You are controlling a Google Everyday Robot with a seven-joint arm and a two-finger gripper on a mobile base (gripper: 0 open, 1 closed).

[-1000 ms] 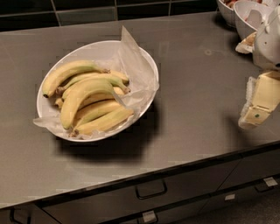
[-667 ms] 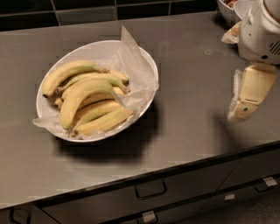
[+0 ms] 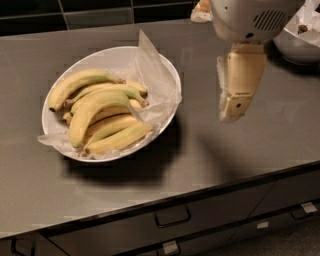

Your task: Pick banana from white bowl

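Note:
The white bowl [image 3: 107,54] sits on the left half of the grey counter, lined with crumpled translucent paper [image 3: 156,82]. It holds several bananas. The banana [image 3: 86,114] is the thick, strongly curved, pale yellow one across the middle of the pile, with slimmer bananas above and below it. My gripper [image 3: 228,115] hangs from the white arm housing [image 3: 250,20] to the right of the bowl, above the bare counter and clear of the rim. Its beige fingers [image 3: 242,80] point down, stand wide apart and hold nothing.
Another white bowl [image 3: 300,42] stands at the far right back. The counter's front edge runs below, with drawers and handles [image 3: 172,216] beneath it.
My gripper has moved left from the right edge of the counter toward the bowl. The bowl and the bananas have not moved.

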